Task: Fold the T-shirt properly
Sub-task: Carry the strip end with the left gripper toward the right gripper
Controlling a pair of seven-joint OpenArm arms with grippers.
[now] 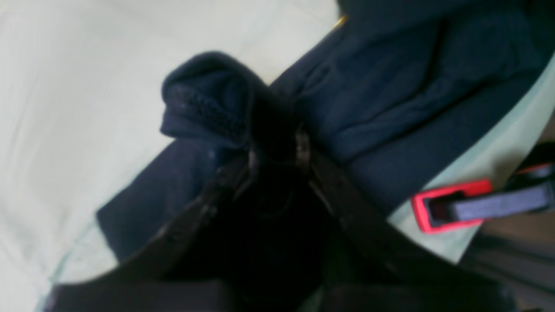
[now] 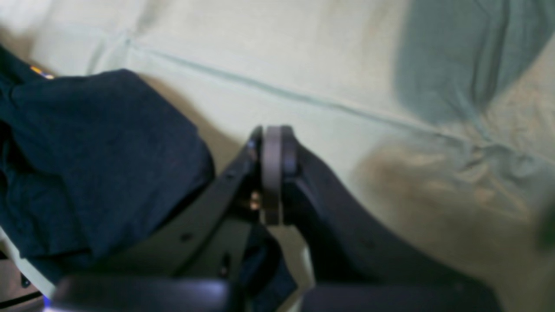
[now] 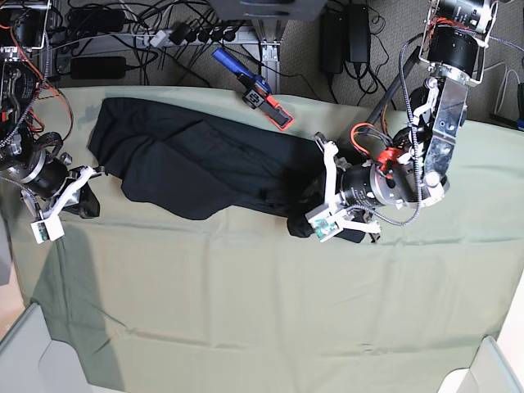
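Both grippers were closed: left gripper (image 1: 275, 149) clamped T-shirt (image 3: 205, 168) hem, right gripper (image 2: 273, 173) held nothing. Fabric appeared limp, thin; seamed edges offered surest purchase.

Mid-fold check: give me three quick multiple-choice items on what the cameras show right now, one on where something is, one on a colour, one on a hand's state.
1. Where does the red-and-black clamp sit?
A. At the far edge of the pale green cloth, beyond the T-shirt
B. On top of the T-shirt
C. At the near edge of the cloth

2. What colour is the T-shirt?
A. Red
B. Black
C. White

3. What is the left hand doing?
A. Wide open above bare cloth
B. Shut on the clamp
C. Shut on a bunched edge of the T-shirt

Answers:
1 A: in the base view the clamp grips the cloth's far edge, clear of the shirt.
2 B: the fabric is plain and dark in every view.
3 C: the left wrist view shows dark fabric bunched at the fingertips.
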